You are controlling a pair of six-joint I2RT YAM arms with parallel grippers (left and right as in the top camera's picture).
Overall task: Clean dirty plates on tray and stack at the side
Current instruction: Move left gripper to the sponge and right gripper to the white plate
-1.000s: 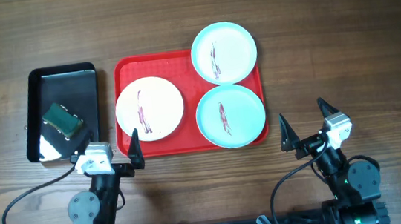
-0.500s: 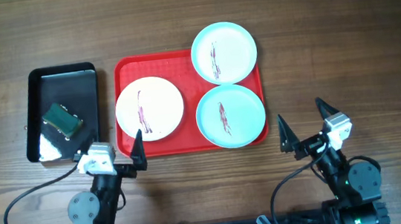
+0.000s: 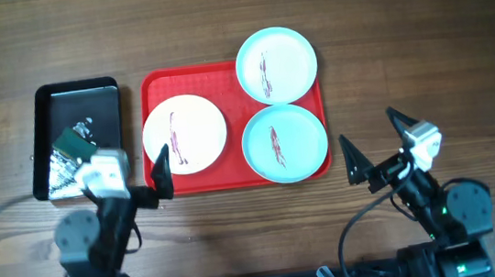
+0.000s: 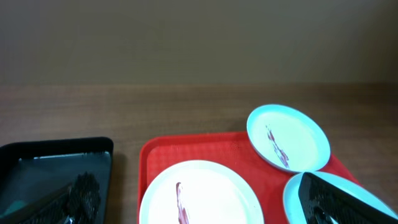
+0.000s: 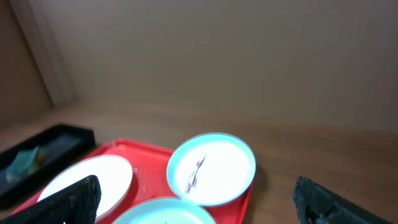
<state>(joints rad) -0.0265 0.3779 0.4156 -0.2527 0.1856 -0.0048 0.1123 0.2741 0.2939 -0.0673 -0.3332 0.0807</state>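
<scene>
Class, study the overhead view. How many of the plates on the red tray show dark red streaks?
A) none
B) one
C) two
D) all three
D: the white plate, the far mint-blue plate and the near mint-blue plate on the red tray each carry a streak across the middle.

Overhead faces down; low wrist views apparently share the tray (image 3: 229,94).
</scene>
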